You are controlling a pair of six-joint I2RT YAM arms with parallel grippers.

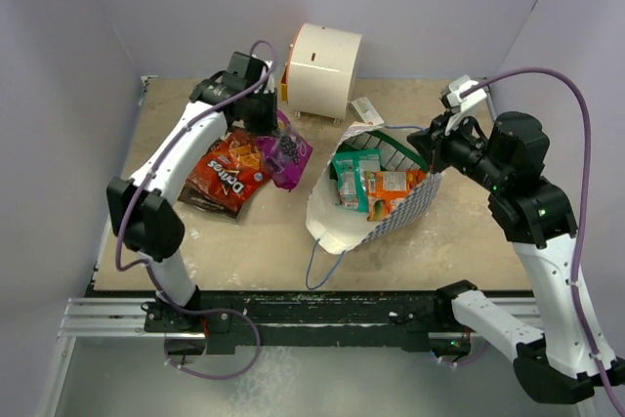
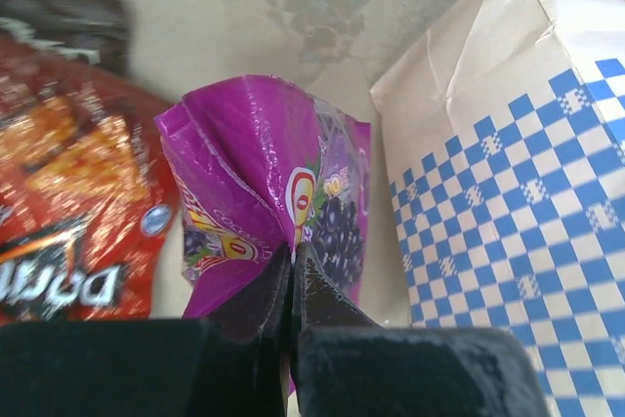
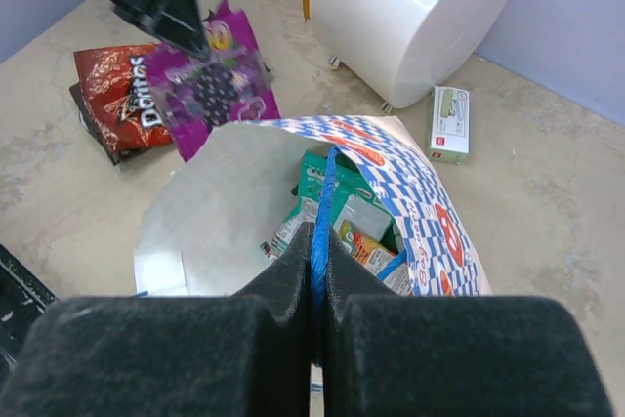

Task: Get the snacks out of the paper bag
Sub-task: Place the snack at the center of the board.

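The paper bag (image 1: 337, 217) lies on its side mid-table, mouth held open. My right gripper (image 3: 314, 231) is shut on its blue string handle (image 3: 327, 183) and holds the upper checked wall (image 3: 420, 192) up. Inside lie a teal packet (image 1: 352, 178) and an orange packet (image 1: 391, 187), also in the right wrist view as the teal packet (image 3: 317, 168) and orange packet (image 3: 366, 251). My left gripper (image 2: 293, 251) is shut on a purple packet (image 2: 254, 163), left of the bag. In the top view the purple packet (image 1: 288, 153) is next to a red chips bag (image 1: 227, 175) lying flat.
A white cylindrical appliance (image 1: 322, 70) stands at the back of the table. A small white box (image 1: 366, 109) lies beside it, just behind the bag. The bag's second blue handle (image 1: 317, 266) trails toward the near table edge. Grey walls close in on three sides.
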